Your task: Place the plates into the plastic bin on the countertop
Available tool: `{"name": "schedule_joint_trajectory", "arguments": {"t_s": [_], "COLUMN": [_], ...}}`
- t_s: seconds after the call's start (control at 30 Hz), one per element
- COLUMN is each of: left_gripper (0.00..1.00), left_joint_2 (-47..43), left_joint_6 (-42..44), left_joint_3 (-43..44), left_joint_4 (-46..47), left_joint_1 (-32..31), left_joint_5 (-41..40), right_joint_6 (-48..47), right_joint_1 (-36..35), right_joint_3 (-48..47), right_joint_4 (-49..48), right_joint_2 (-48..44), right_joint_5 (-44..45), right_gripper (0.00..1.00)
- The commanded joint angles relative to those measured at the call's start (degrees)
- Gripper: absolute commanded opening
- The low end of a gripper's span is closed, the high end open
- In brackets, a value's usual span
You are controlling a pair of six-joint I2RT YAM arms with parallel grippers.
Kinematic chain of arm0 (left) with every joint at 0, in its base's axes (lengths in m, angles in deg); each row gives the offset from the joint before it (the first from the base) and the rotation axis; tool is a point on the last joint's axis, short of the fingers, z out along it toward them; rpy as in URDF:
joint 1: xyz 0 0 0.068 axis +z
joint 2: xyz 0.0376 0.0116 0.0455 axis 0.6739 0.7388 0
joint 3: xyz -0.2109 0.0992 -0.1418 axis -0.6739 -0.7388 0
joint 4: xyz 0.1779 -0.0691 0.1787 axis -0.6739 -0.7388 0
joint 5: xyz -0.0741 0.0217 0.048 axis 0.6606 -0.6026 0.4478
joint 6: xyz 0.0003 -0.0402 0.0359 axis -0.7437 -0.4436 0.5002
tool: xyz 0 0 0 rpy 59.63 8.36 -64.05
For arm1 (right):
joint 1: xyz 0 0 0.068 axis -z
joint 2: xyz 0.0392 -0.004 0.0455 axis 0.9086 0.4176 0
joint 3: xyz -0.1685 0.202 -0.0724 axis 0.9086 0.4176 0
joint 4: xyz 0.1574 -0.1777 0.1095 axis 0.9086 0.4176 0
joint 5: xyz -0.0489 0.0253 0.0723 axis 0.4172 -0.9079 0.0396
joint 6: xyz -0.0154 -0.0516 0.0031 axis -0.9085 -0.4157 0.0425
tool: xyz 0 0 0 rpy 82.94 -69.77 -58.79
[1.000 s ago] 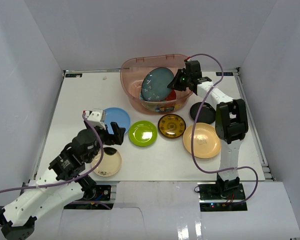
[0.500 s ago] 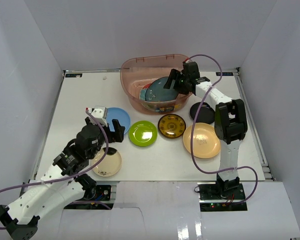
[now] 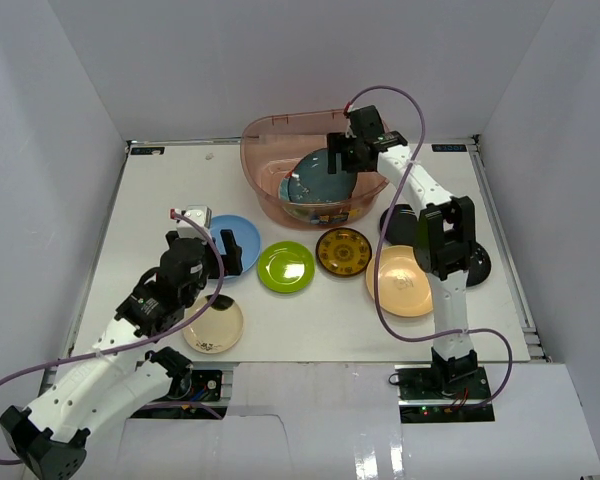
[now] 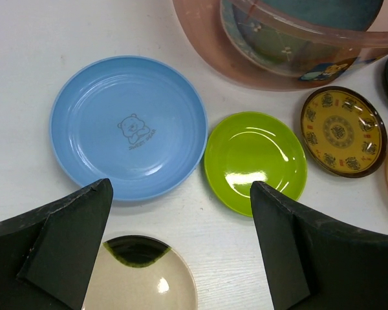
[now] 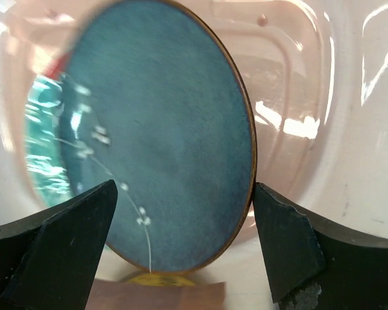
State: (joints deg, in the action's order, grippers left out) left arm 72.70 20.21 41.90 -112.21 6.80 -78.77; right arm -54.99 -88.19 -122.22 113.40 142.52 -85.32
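Lying on countertop (image 3: 160,200) 7 plates (image 3: 285,266), teal plate (image 3: 320,178) in bin (image 3: 280,122), L hand (image 4: 181,194) & R hand (image 5: 184,190) both spread wide

On my feed the light blue plate (image 4: 129,126) carries a faint grey bear outline at its centre; the lime green plate (image 4: 255,161) is plain and glossy; the amber-gold plate (image 4: 343,132) has a dark brown rim and ornate medallions; the dark teal plate (image 5: 161,135) shows white flecks and a brown edge; the bin (image 3: 265,150) is translucent pinkish-brown
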Motion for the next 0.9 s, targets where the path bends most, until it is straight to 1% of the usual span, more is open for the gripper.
{"name": "schedule_joint_trajectory", "arguments": {"t_s": [0.0,0.07,0.1,0.23,0.37,0.43,0.47,0.53,0.57,0.6,0.63,0.67,0.7,0.73,0.77,0.8,0.83,0.87], "left_gripper": [0.98,0.98,0.98,0.98,0.98,0.98,0.98,0.96,0.94,0.91,0.88,0.83,0.79,0.76,0.74,0.74,0.75,0.79], "left_joint_2": [0.9,1.1,0.8,0.0,1.4,3.0,3.8,6.4,7.2,8.6,9.2,9.7,10.3,11.0,11.1,11.1,10.9,10.8], "left_joint_6": [-0.8,-1.3,-1.5,-2.5,-3.1,-4.8,-5.5,-7.6,-8.6,-11.1,-12.4,-13.8,-15.4,-19.1,-21.1,-23.0,-25.5,-26.4], "left_joint_3": [0.2,0.3,0.4,0.4,0.8,1.3,2.0,2.6,3.1,2.9,2.7,2.0,1.5,1.3,0.7,-0.1,-0.4,-0.8], "left_joint_4": [-0.5,-0.5,-0.5,-0.5,-0.5,-0.5,-0.5,-0.1,-0.1,0.1,1.0,1.4,1.5,0.9,0.4,-0.1,-0.8,-1.2], "left_joint_1": [0.6,0.8,0.8,0.9,0.9,0.9,0.9,1.4,1.6,2.0,2.2,2.3,2.4,2.7,3.0,4.6,5.8,8.3], "left_joint_5": [-1.5,-2.3,-2.5,-3.8,-3.8,-3.2,-2.6,-1.2,-0.9,-0.9,-0.7,-0.6,-1.9,-3.1,-4.3,-5.1,-5.6,-5.7], "right_joint_6": [-6.1,-6.2,-6.3,-6.3,-6.1,-6.0,-5.4,-4.6,-3.4,-2.8,-1.8,0.6,1.8,3.2,4.3,6.0,6.5,7.2], "right_joint_1": [-0.4,-0.3,-0.4,-0.4,-0.3,-0.5,-0.6,-0.7,-1.0,-1.4,-1.6,-2.4,-2.9,-3.3,-4.2,-4.5,-4.9,-5.5], "right_joint_3": [-2.8,-1.4,-1.0,-2.9,-3.4,-2.7,-2.1,-0.4,0.7,5.8,10.2,15.5,27.8,34.5,41.0,46.9,57.2,61.8], "right_joint_4": [5.3,4.3,3.6,2.5,1.4,0.2,-1.8,-3.7,-4.3,-6.9,-9.1,-11.9,-17.9,-21.0,-23.7,-26.2,-26.5,-26.3], "right_joint_2": [2.0,1.5,1.2,1.4,1.2,-1.2,-2.6,-8.5,-10.9,-17.6,-21.9,-26.1,-35.5,-40.4,-44.8,-53.1,-57.0,-63.7], "right_joint_5": [-1.4,-1.7,-3.3,-5.5,-7.4,-9.0,-9.6,-10.8,-10.9,-10.9,-10.7,-10.2,-8.7,-8.0,-7.5,-6.7,-6.2,-5.4], "right_gripper": [0.90,0.90,0.90,0.90,0.90,0.91,0.93,0.96,1.00,0.96,0.93,0.77,0.67,0.57,0.37,0.31,0.29,0.28]}}
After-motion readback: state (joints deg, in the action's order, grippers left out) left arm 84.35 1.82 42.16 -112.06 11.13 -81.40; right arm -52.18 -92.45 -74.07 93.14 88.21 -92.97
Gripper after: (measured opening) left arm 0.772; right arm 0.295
